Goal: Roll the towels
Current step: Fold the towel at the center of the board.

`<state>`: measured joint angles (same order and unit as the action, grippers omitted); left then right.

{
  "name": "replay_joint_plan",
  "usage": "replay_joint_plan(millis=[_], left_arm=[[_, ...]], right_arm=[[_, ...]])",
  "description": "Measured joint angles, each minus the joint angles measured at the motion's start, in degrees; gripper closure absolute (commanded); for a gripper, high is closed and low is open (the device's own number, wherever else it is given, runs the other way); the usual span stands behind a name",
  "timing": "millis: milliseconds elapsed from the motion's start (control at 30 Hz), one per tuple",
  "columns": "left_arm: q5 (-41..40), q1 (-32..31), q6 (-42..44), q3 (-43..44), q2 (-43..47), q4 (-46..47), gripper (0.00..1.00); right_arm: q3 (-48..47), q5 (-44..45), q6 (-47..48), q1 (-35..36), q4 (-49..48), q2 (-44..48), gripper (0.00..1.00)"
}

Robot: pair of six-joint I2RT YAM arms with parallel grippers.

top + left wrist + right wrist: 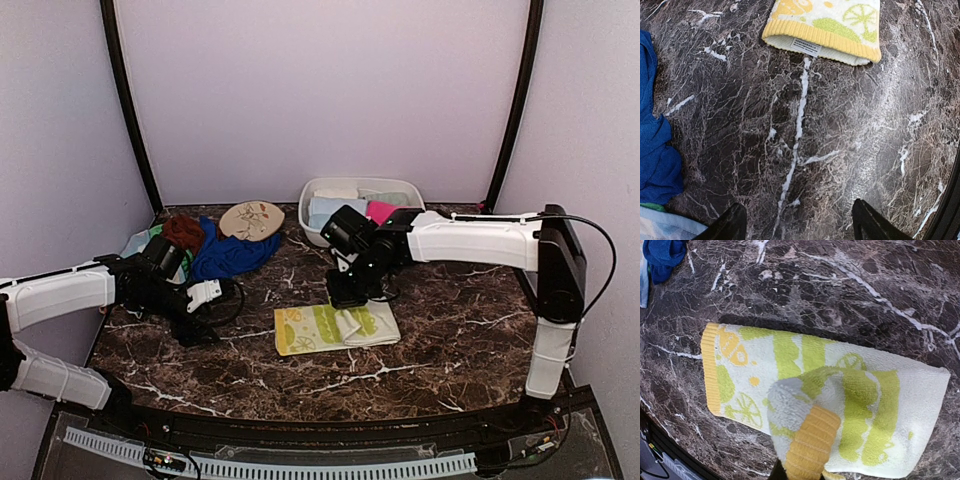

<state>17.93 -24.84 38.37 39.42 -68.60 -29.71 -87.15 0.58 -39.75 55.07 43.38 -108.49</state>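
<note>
Yellow-green towel [335, 325] lies at ctr of the dark marble table [440, 340], well apart from the other towels. It is a flat, folded oblong w/ a yellow ribbed hem at its left end. The print is lime bands, a citrus slice and yellow shapes on a white ground, terry pile. The left wrist view shows a white label under the hem.

R fingers [350, 297] are closed, pinching the towel's other hemmed end. In the right wrist view that end is pulled up and curled back over the flat part, hem strip uppermost.

L fingers [732, 225] stand wide w/ nothing btwn them, low over bare table left of the towel, not touching it.

Back left is a heap: blue towel [235, 255] and brown towel [183, 232], just beside the floral disc [250, 220]. White basin [318, 190] at the back holds a pink towel [380, 210] and a pale blue towel [335, 208].
</note>
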Motion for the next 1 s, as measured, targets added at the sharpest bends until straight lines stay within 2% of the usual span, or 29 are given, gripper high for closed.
replay_joint_plan(millis=[800, 867, 933, 1000], left_arm=[[-0.96, 0.24, 0.02, -0.09, -0.13, 0.68, 0.28], [-1.03, 0.24, 0.02, -0.09, -0.17, 0.68, 0.28], [-1.05, 0.24, 0.02, -0.09, -0.17, 0.7, 0.28], [-1.05, 0.24, 0.02, -0.09, -0.22, 0.7, 0.28]], right_arm=[[-6.19, -5.79, -2.82, 1.95, -6.38, -8.76, 1.0], [-6.38, -6.21, -2.95, 1.95, -7.19, -9.75, 0.95], [-6.38, -6.8, -3.32, 1.95, -7.82, -10.6, 0.84], [-6.38, -7.5, -4.0, 1.95, -8.7, -11.34, 0.78]])
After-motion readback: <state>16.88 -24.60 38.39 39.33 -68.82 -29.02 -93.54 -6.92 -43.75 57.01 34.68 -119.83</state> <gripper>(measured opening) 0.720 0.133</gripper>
